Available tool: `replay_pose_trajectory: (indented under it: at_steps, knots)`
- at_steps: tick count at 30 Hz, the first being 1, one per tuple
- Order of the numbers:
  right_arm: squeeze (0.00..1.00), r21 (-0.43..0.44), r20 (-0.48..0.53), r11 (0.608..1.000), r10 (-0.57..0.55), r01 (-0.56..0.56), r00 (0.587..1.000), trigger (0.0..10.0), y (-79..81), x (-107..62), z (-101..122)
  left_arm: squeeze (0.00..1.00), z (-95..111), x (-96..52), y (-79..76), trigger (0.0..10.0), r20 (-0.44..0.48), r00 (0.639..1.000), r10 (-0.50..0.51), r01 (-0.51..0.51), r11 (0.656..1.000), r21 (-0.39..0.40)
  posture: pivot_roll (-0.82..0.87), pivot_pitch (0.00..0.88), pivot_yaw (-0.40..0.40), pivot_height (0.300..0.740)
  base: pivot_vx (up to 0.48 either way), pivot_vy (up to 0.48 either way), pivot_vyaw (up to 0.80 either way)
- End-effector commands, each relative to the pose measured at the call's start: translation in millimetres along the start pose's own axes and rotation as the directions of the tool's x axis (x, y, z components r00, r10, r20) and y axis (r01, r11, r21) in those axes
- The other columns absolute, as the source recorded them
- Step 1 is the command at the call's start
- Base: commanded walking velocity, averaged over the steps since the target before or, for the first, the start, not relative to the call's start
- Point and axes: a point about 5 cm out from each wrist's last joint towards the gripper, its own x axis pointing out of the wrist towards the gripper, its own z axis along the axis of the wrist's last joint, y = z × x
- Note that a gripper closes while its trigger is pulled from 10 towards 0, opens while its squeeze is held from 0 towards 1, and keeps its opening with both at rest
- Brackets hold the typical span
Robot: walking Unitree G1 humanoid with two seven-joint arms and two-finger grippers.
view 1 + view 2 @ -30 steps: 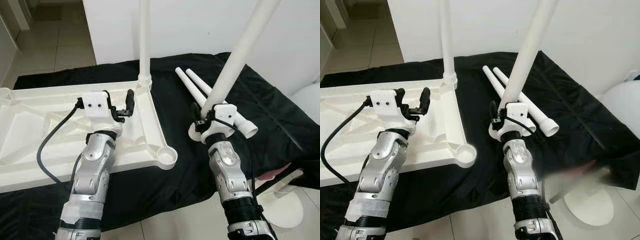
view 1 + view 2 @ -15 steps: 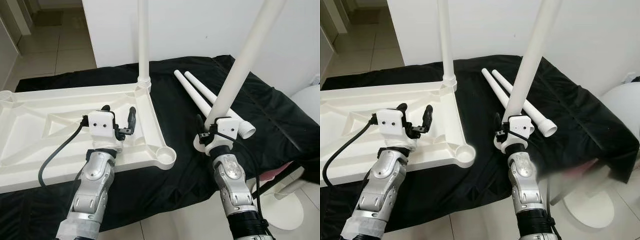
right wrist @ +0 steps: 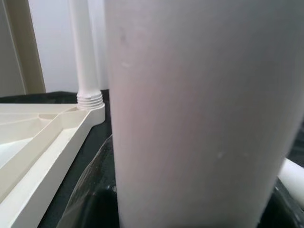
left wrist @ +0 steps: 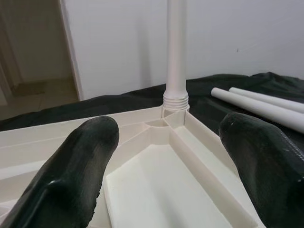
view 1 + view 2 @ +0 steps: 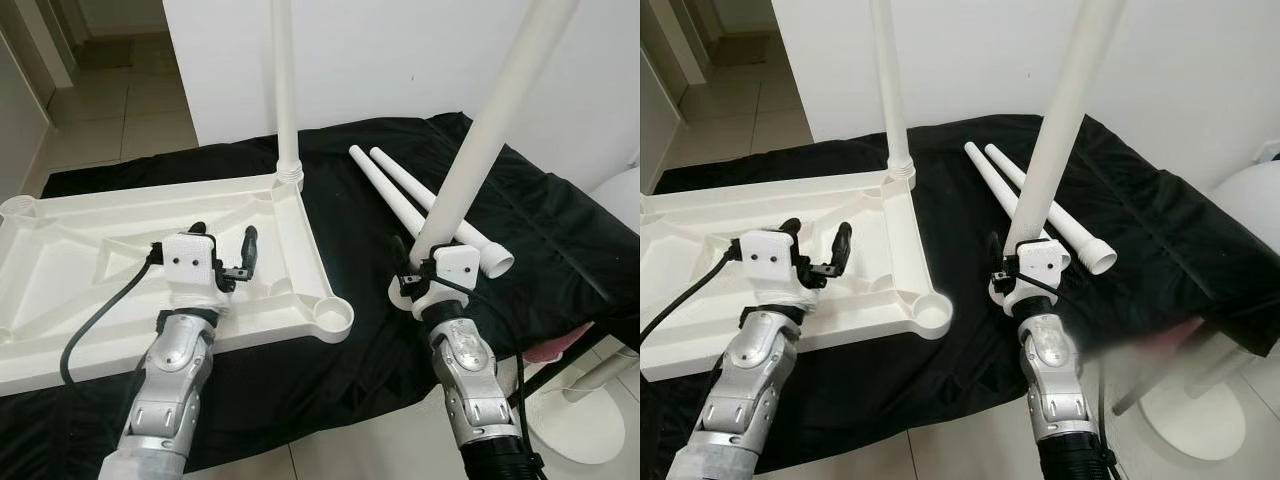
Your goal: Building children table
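The white tabletop (image 5: 60,260) lies upside down on a black cloth (image 5: 560,240). One white leg (image 5: 284,90) stands upright, screwed into its far right corner. The near right corner socket (image 5: 332,320) holds nothing. My right gripper (image 5: 418,262) is shut on a second leg (image 5: 490,120), which leans up and to the right; its flared lower end is just above the cloth, to the right of that socket. My left gripper (image 5: 222,240) hovers open over the tabletop's inner ribs, its fingers (image 4: 71,175) apart and holding nothing. Two loose legs (image 5: 400,195) lie side by side on the cloth.
A white wall stands close behind the cloth. Tiled floor and a doorway (image 5: 110,60) lie to the far left. A white round base (image 5: 580,420) and a pink object (image 5: 560,345) sit at the right, below the cloth's edge.
My left gripper has drawn back toward me and a little left over the tabletop, still open. The right gripper keeps hold of the leaning leg, which has moved a little back toward me. The camera has shifted slightly.
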Motion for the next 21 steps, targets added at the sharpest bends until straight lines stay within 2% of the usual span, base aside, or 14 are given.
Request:
replay_pose_trajectory:
  at_steps: [1, 3, 13, 17, 21]
  knots:
    - [0.00, 0.000, 0.021, 0.999, 0.032, -0.032, 0.999, 10.0, 2.7, -1.9, 3, 0.00, -2, 0.1, 5.7, 10.0, -0.020, 1.000, -0.011, 0.012, 1.000, 0.018, -0.04, 0.009, 0.091, 0.740, 0.000, 0.000, 0.00]
    - [0.00, -0.018, 0.021, 0.998, 0.065, -0.065, 0.998, 10.0, -0.2, -2.1, 3, 0.00, 0, 1.1, 13.5, 10.0, -0.021, 1.000, -0.007, 0.008, 0.999, 0.040, -0.05, 0.007, 0.115, 0.740, 0.000, 0.000, 0.00]
    - [0.00, -0.091, 0.029, 0.992, 0.095, -0.092, 0.995, 10.0, -13.3, 5.4, 5, 0.00, 8, 3.6, 19.7, 10.0, -0.015, 1.000, -0.005, 0.006, 0.998, 0.068, -0.05, 0.006, 0.164, 0.740, 0.000, 0.000, 0.00]
    - [0.00, -0.103, 0.034, 0.991, 0.094, -0.090, 0.995, 10.0, -17.4, 11.3, 6, 0.00, 10, 3.5, 16.7, 10.0, -0.016, 1.000, -0.022, 0.023, 0.997, 0.068, -0.05, 0.010, 0.158, 0.740, 0.000, 0.000, 0.00]
    - [0.00, -0.066, 0.034, 0.996, 0.064, -0.062, 0.997, 10.0, -15.9, 18.1, 5, 0.00, 3, 4.4, 14.8, 10.0, -0.031, 0.998, -0.057, 0.060, 0.995, 0.074, -0.04, 0.017, 0.101, 0.740, 0.000, 0.000, 0.00]
